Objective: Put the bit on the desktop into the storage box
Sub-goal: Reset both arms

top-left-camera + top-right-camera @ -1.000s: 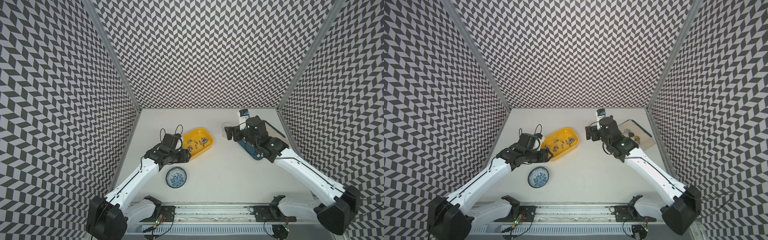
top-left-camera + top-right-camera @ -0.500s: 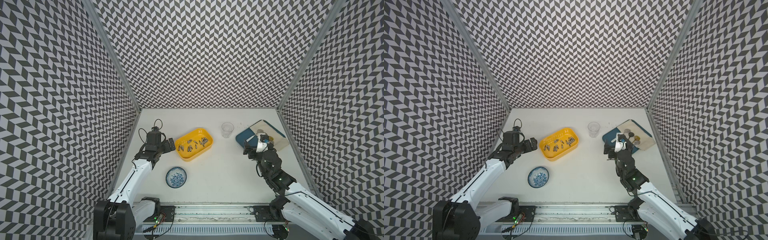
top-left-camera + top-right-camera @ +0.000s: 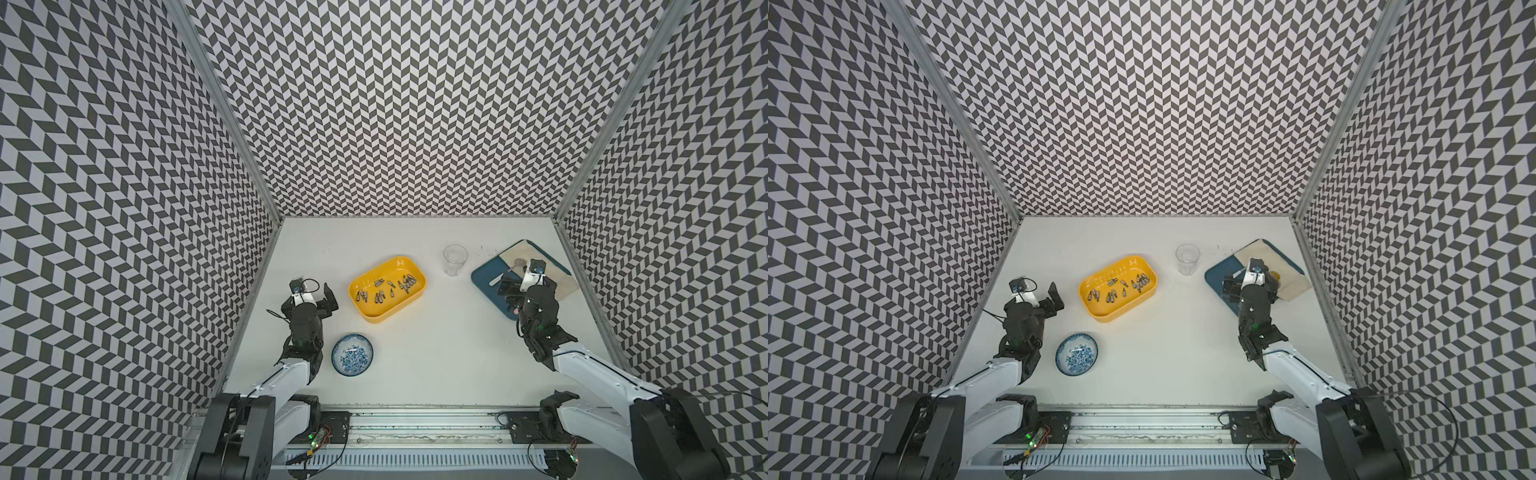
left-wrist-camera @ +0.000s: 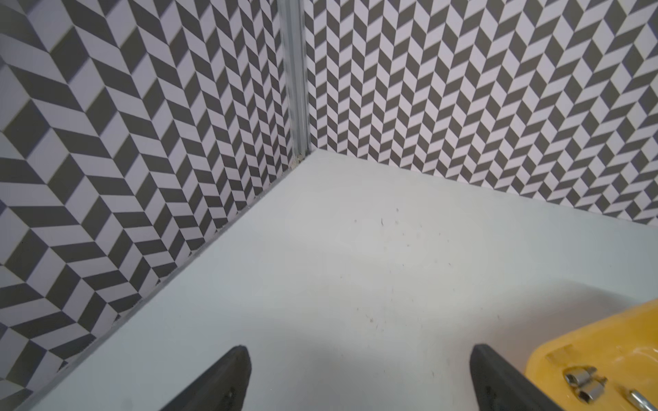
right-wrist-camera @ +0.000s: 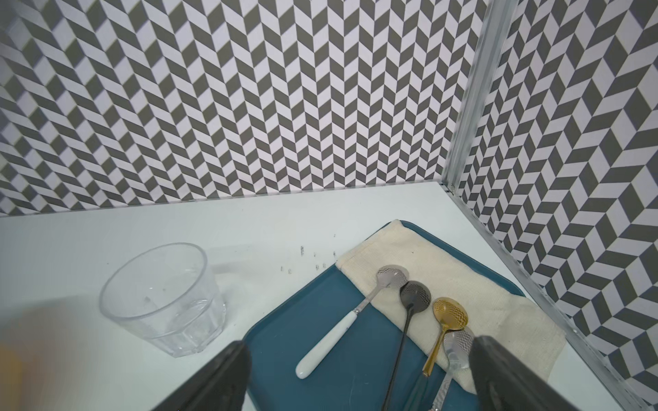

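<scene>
- Both arms have pulled back; my left gripper hangs left of the yellow box, spread wide, empty.
- Right gripper spread too (above the blue tray).
- Bits lie inside the box.

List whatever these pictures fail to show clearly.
- Bits in the yellow box: too small to count in both top views; cut off by the left wrist view's edge.
- Spoons on the blue tray: mostly hidden under the right arm in both top views.
- Dark specks on the table beside the tray: too small to identify.
- Blurred patch at the right wrist view's edge: unidentifiable.
</scene>
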{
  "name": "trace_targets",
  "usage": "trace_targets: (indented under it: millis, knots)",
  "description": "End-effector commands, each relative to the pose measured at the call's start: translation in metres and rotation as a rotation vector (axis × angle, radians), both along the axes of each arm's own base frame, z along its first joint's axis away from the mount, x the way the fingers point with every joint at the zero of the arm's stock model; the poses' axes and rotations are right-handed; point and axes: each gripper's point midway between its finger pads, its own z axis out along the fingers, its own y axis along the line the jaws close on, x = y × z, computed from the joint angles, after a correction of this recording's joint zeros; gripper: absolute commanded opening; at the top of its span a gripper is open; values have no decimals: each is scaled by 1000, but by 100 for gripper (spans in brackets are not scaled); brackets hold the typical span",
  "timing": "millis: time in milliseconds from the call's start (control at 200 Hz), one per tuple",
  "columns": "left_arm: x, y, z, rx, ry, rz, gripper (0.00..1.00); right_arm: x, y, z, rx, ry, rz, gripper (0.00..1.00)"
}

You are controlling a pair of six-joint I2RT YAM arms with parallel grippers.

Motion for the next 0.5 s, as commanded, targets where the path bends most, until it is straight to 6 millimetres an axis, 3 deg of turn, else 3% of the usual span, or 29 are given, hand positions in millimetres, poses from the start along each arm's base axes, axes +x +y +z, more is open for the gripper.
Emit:
trace_targets:
  millis: [0, 90, 150, 200, 245, 316, 371, 426, 496]
  knots:
    - [5, 17, 29, 26, -167, 103, 100, 10, -4, 19, 60, -132, 58, 99]
    - [15, 21, 31, 24, -186, 127, 100, 13, -13, 1, 45, -134, 53, 99]
    - [24, 10, 26, 48, -168, 66, 100, 10, -20, -9, 20, -154, 40, 99]
    - [26, 1, 24, 87, -181, 18, 100, 10, -26, 2, 24, -244, 29, 99]
    - [31, -11, 24, 116, -181, -50, 100, 4, -27, -1, 22, -269, 47, 100]
    - [38, -19, 18, 123, -145, -91, 100, 11, -23, -21, 19, -189, 70, 99]
    - [37, -19, 10, 113, -141, -108, 100, -4, -25, -21, 15, -247, 64, 100]
    - [34, -18, 19, 143, -208, -92, 100, -23, -27, -6, 2, -367, 54, 99]
    - [41, -19, 8, 100, -123, -106, 100, -34, -18, -3, -33, -383, 70, 100]
